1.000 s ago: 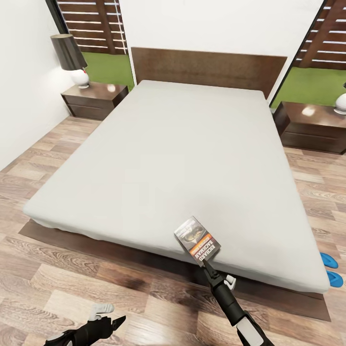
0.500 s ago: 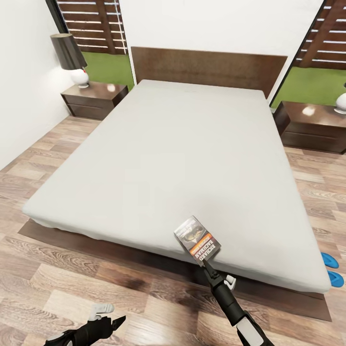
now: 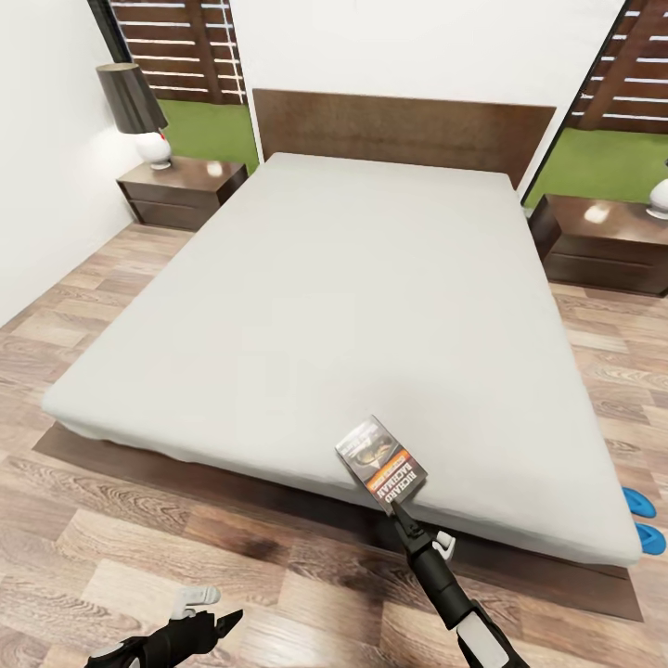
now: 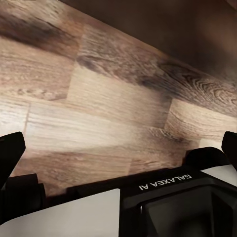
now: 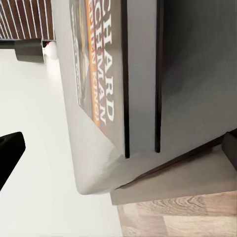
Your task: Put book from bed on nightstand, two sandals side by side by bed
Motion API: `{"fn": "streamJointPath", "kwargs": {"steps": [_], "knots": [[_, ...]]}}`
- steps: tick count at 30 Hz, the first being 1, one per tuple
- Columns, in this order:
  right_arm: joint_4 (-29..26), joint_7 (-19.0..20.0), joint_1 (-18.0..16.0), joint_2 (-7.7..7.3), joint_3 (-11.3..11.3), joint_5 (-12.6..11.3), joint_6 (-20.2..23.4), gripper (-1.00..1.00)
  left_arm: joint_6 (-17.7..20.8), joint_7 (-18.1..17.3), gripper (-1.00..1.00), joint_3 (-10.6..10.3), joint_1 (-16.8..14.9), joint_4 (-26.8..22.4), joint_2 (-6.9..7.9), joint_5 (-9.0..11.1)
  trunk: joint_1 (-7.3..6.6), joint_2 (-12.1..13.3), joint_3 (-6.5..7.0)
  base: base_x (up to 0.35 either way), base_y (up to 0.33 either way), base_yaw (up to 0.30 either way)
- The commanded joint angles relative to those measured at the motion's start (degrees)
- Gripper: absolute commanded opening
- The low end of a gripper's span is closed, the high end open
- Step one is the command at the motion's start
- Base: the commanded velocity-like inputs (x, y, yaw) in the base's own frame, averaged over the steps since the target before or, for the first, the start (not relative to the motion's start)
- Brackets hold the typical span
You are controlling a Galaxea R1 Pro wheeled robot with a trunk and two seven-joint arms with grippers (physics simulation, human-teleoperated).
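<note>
Nothing but a slight camera shift since earlier: right gripper (image 3: pixel 401 506) jaws are open at the book (image 3: pixel 381 462) on the bed (image 3: pixel 306 306) near the foot edge; left gripper (image 3: pixel 223 623) jaws unclear.

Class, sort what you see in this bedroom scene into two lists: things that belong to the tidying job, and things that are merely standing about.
Belongs to the job:
book, on the bed at the open right hand
bed
two sandals on the floor
left nightstand
right nightstand

Merely standing about:
lamp on the left nightstand
left hand, idle
</note>
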Motion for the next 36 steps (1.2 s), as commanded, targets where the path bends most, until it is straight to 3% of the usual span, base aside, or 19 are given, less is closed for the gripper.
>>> {"fn": "streamJointPath", "kwargs": {"steps": [1, 36], "knots": [[0.0, 0.2, 0.0, 0.03, -0.1, -0.4, 0.6, 1.0, 0.6, -0.2, 1.0, 0.0, 0.0, 0.0, 0.02, 0.6, 0.0, 0.0, -0.03, 0.146, 0.0, 0.0], [0.0, 0.2, 0.0, 0.03, -0.2, -0.4, 0.6, 1.0, 0.5, -0.1, 1.0, 0.0, 0.0, 0.0, 0.02, 0.6, 0.0, 0.0, -0.03, 0.023, 0.0, 0.0]]}}
